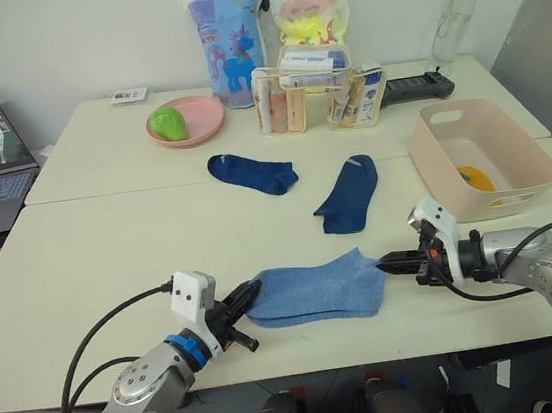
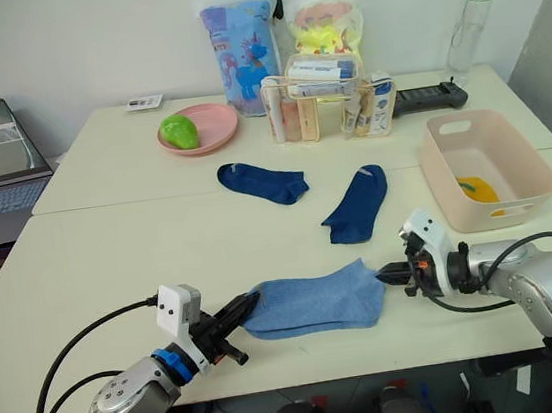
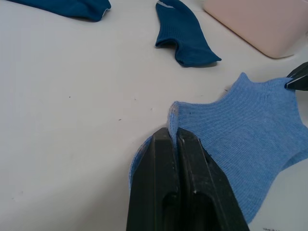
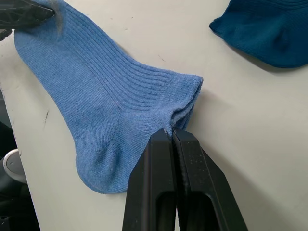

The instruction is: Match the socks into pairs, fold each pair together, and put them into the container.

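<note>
Light blue socks [image 1: 316,288]: near the desk's front edge, lying flat, apparently the two stacked as one, though you cannot count layers here. You hold them at both ends, probably so they stay aligned for the fold.

Left gripper [image 1: 249,292]: jaws pressed together on the toe end of the light blue knit.

Right gripper [image 1: 388,261]: jaws pressed together on the cuff corner at the opposite end.

Navy socks: one [image 1: 252,172] toward the desk's middle, the other [image 1: 348,194] just right of it, apart and unfolded; judged the pair still to match.

Container [image 1: 526,151]: at the desk's right edge, beside your right arm, so the drop is short. Something yellow [image 1: 472,178] lies inside, likely the mustard pair already stowed.

Pink plate [image 1: 207,120] and clear organiser [image 1: 319,100]: toward the back edge, not part of the job.
</note>
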